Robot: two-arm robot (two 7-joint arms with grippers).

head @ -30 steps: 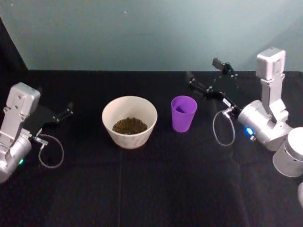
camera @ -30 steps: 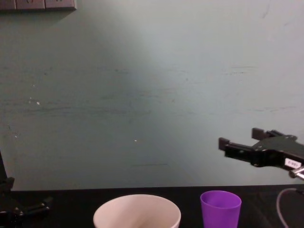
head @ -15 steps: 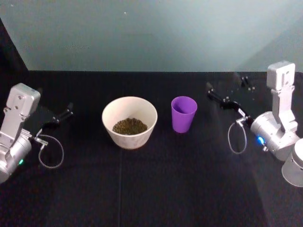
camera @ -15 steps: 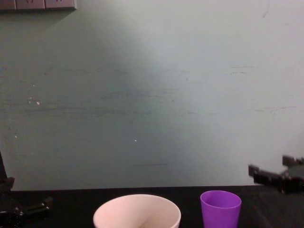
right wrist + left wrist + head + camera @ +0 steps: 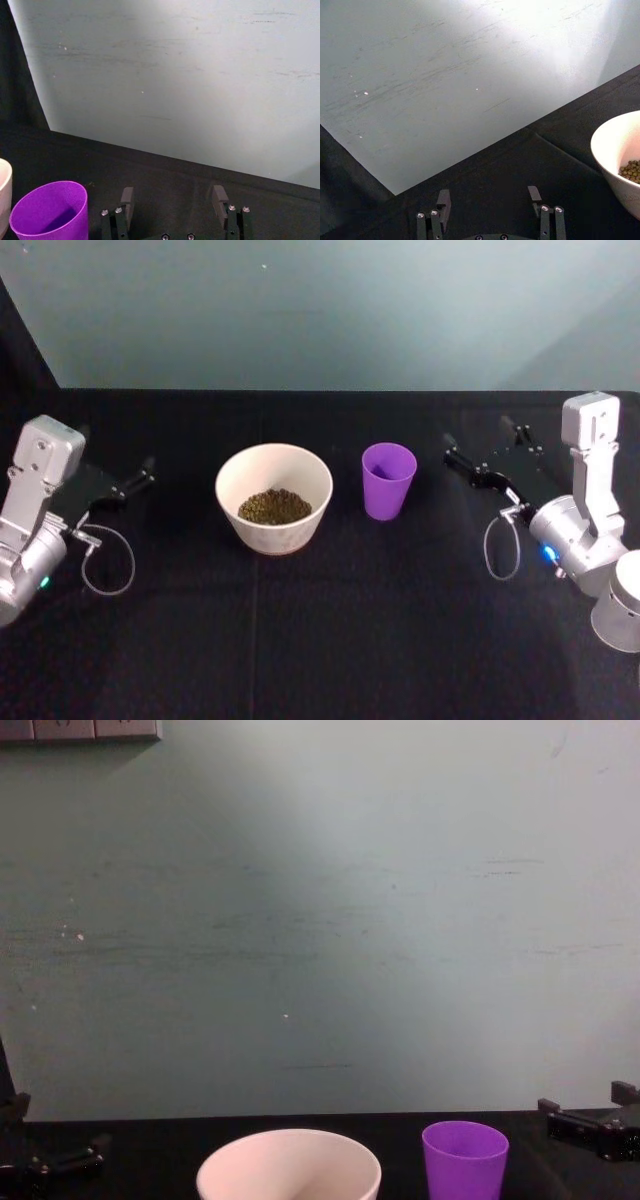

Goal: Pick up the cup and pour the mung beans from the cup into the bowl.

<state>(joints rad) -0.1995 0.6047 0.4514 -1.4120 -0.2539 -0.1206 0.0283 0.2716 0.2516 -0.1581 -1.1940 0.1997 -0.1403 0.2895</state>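
The purple cup (image 5: 388, 480) stands upright on the black table, just right of the cream-white bowl (image 5: 273, 530). Mung beans (image 5: 274, 506) lie in the bowl's bottom. The cup's inside (image 5: 47, 212) looks purple, with no beans that I can see. My right gripper (image 5: 485, 445) is open and empty, low over the table to the right of the cup and apart from it. Its fingers (image 5: 127, 198) stand wide in the right wrist view. My left gripper (image 5: 115, 465) is parked open at the far left, away from the bowl (image 5: 612, 150).
A black cloth covers the table (image 5: 330, 630), which ends at a pale green wall (image 5: 320, 920) behind. Grey cable loops (image 5: 497, 545) hang by each wrist. Open table lies in front of the bowl and cup.
My right gripper has drawn back to the right and dropped lower, away from the cup. The cup, the bowl and the left arm have stayed put.
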